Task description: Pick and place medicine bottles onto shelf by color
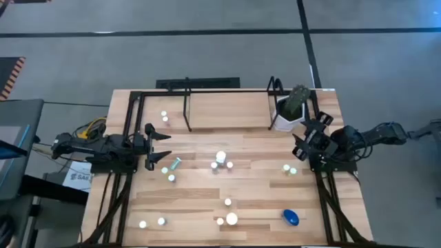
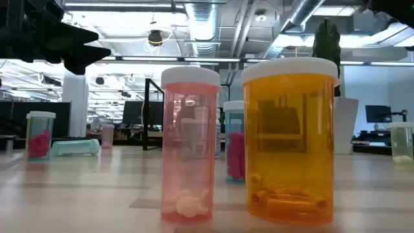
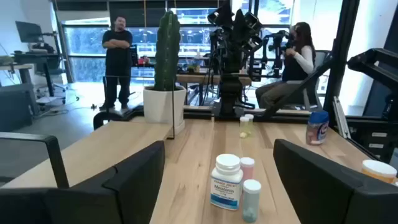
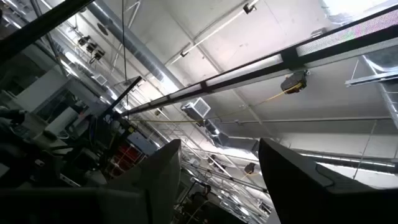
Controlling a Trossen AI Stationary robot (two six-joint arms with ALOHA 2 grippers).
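Both pincers stood spread and empty: left pincer (image 1: 160, 146) at the counter's (image 1: 207, 207) nine o'clock, right pincer (image 1: 303, 141) at three o'clock. Medicine bottles (image 1: 220, 158) clustered in small groups across the counter; the shelf (image 1: 207, 91) stood at twelve. Tight clusters risked knocked-over neighbours during a grasp.

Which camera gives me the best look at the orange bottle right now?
The low view: the orange bottle stands upright up close, white cap on, pills at the bottom. The left wrist view shows only a part at its edge; the high view just a white cap; the right wrist view, none.
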